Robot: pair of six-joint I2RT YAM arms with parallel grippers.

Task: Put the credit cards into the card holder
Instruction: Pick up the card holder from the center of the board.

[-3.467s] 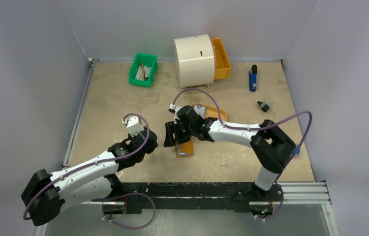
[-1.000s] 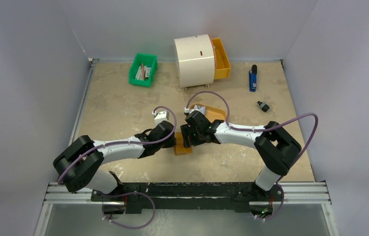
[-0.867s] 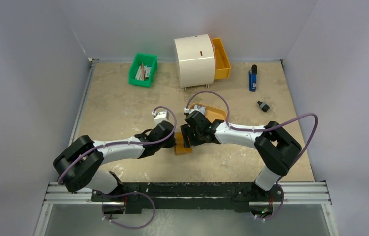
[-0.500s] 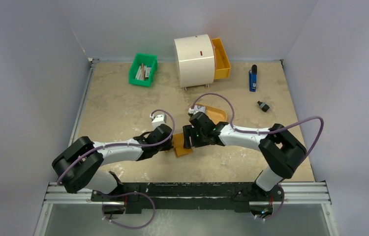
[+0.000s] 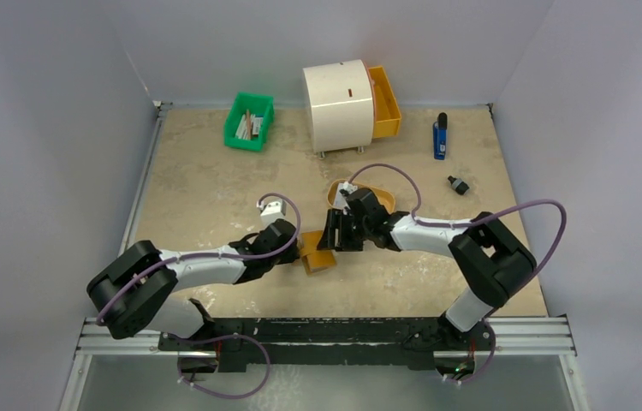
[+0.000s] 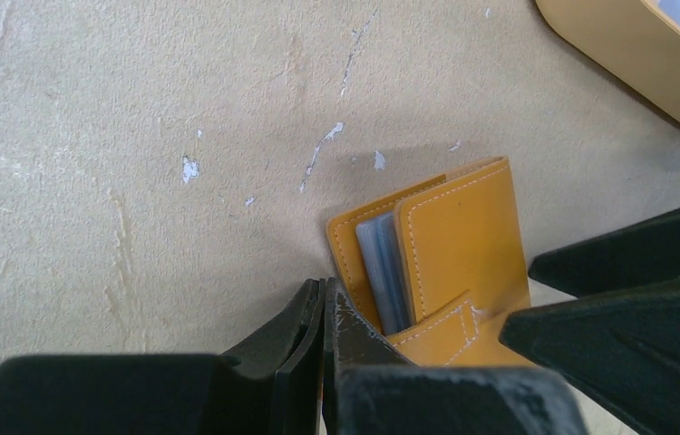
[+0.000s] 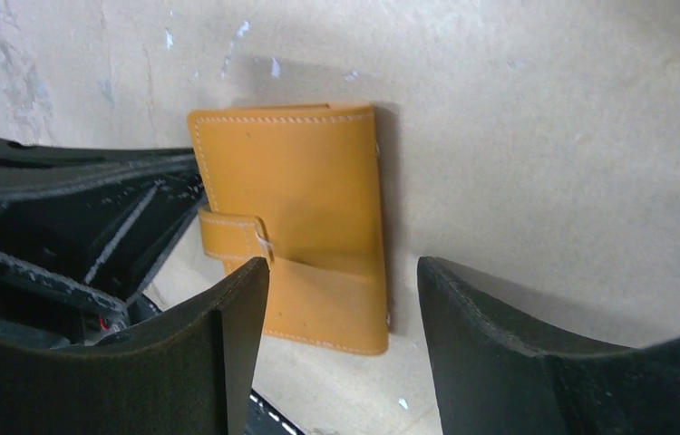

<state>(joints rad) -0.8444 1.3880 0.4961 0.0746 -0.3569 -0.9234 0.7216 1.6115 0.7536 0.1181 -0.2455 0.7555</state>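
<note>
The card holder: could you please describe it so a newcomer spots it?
On the beige table, look near the front middle. The small orange-tan leather card holder lies there; unlike the oval orange tray behind it, it is square, flat, white-stitched, with a strap.

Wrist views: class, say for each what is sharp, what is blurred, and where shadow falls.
Left wrist: holder and table sharp, near fingers dark and soft; shadow above the holder. Right wrist: holder sharp, fingers blurred, shadow along its right edge.
</note>
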